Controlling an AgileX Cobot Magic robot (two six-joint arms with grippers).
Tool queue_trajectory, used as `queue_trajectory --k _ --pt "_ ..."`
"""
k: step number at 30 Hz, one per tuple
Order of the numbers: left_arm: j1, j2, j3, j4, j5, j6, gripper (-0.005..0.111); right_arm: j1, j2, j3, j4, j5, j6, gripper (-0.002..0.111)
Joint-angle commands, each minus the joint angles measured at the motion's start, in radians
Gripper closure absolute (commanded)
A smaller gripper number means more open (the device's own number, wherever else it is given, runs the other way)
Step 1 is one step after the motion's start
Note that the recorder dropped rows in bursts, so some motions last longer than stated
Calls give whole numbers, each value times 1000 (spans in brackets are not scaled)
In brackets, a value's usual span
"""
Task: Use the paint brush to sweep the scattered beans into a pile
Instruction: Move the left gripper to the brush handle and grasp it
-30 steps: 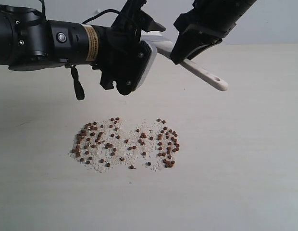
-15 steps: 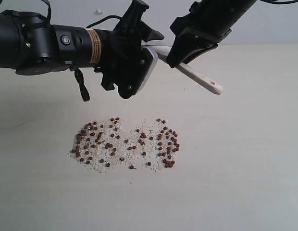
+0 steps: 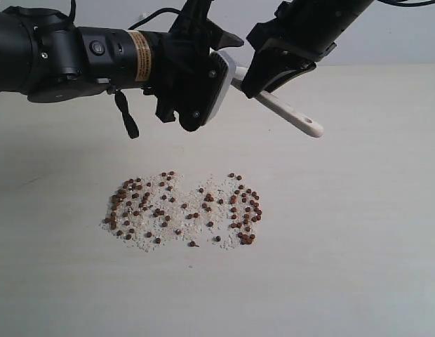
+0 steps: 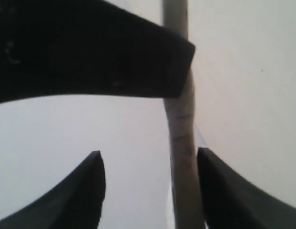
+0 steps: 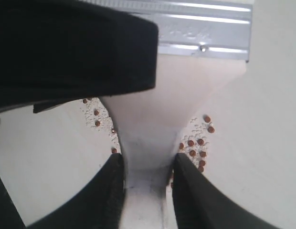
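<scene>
The beans (image 3: 182, 207) lie spread with pale grit in a wide, flat patch on the table, in two loose clusters rather than one heap. The paint brush (image 3: 291, 116) hangs above and behind them, with its holed handle end pointing right. My right gripper (image 3: 263, 74) is shut on the handle, and its wrist view shows the fingers (image 5: 112, 191) clamping the brush (image 5: 176, 95) below the silver ferrule, beans (image 5: 193, 143) beyond. My left gripper (image 3: 207, 77) is open around the brush head. In its wrist view the brush (image 4: 181, 143) stands edge-on beside one finger, a wide gap on the other side.
The pale table (image 3: 358, 232) stretches bare around the bean patch. The left arm's black body (image 3: 56, 56) reaches in from the left, with a strap hanging below it.
The left gripper has risen a little and shifted right. The brush and right gripper have edged left, the handle end with them. The beans have not moved.
</scene>
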Motion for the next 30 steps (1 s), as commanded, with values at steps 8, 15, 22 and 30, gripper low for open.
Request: queue_trajectory --k 8,15,22,30 --pt "-12 2 -6 -14 15 -32 104 -5 -6 -11 19 -4 -10 108" --pt "-40 2 -6 -35 73 -32 107 -5 -6 -11 19 -4 -10 101" --pt "-46 2 -6 -99 118 -32 107 -5 -40 -71 19 -4 -10 44" --pt "-43 2 -6 -317 118 -81 107 -14 -169 -110 -13 -4 -17 39"
